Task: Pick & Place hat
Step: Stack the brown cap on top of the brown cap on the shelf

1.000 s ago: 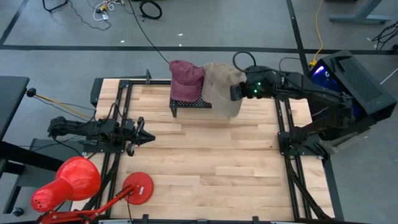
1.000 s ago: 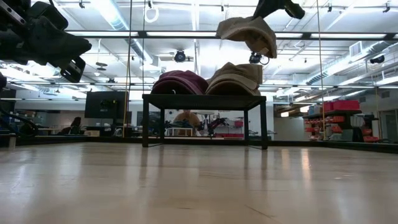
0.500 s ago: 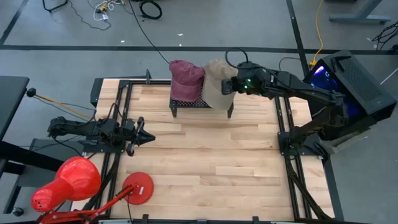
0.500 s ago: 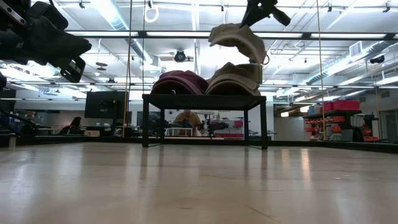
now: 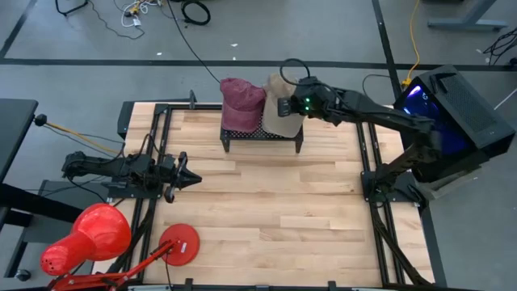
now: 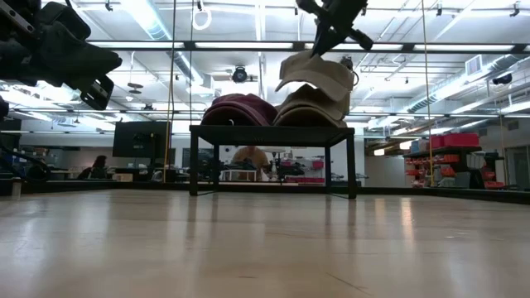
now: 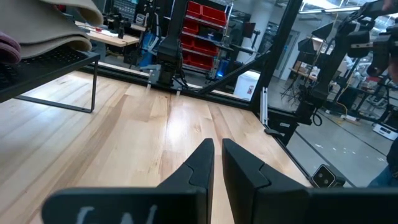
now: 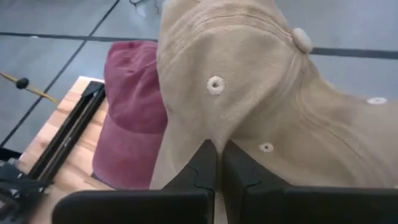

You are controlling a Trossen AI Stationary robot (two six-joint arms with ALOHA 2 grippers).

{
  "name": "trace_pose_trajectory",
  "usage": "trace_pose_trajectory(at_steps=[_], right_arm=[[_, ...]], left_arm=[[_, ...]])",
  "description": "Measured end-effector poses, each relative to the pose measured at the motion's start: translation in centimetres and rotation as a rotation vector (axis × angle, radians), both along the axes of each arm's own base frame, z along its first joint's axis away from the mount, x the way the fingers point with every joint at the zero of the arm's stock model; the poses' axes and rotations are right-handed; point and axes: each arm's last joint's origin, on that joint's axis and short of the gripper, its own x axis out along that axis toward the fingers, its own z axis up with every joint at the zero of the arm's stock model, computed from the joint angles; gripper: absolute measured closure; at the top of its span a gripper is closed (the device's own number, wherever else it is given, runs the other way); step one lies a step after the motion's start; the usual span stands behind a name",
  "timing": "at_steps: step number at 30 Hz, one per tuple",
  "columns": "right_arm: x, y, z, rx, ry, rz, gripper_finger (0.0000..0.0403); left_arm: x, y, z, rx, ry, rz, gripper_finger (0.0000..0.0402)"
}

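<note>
Tan cap (image 5: 280, 113) hangs pinched in your right hand (image 5: 292, 106) just above the rack (image 5: 258, 137), over another tan cap (image 6: 310, 110) and beside the maroon one (image 5: 241, 103); your left hand (image 5: 191, 179) waits clenched and empty, well away from the rack. Let go off-centre and the cap could slide off the stack or nudge its neighbours. No writing or brand is readable anywhere.

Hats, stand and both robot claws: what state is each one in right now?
Held tan hat: pinched, hanging above the stand.
Second tan hat: resting on the stand.
Maroon hat: resting on the stand.
Black stand: upright on the table.
Right gripper: shut on the held hat.
Left gripper: nearly shut, empty, waiting.
</note>
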Motion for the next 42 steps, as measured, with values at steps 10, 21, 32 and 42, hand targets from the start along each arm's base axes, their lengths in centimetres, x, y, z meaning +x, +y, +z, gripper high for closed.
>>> trace_pose_trajectory(at_steps=[10, 21, 32, 42], right_arm=[[1.2, -0.5, -0.3, -0.086, 0.023, 0.015, 0.0394], [1.4, -0.6, -0.8, -0.147, 0.119, 0.061, 0.0394], [2.4, -0.9, -2.4, -0.127, 0.181, 0.074, 0.0394], [2.7, -1.1, -2.8, -0.156, 0.218, 0.055, 0.0394]], left_arm=[[0.0, 0.0, 0.0, 0.000, 0.000, -0.001, 0.0362], [0.0, 0.0, 0.0, 0.000, 0.000, 0.000, 0.0362], [0.0, 0.0, 0.0, 0.000, 0.000, 0.000, 0.0362], [0.0, 0.0, 0.0, 0.000, 0.000, 0.000, 0.0362]])
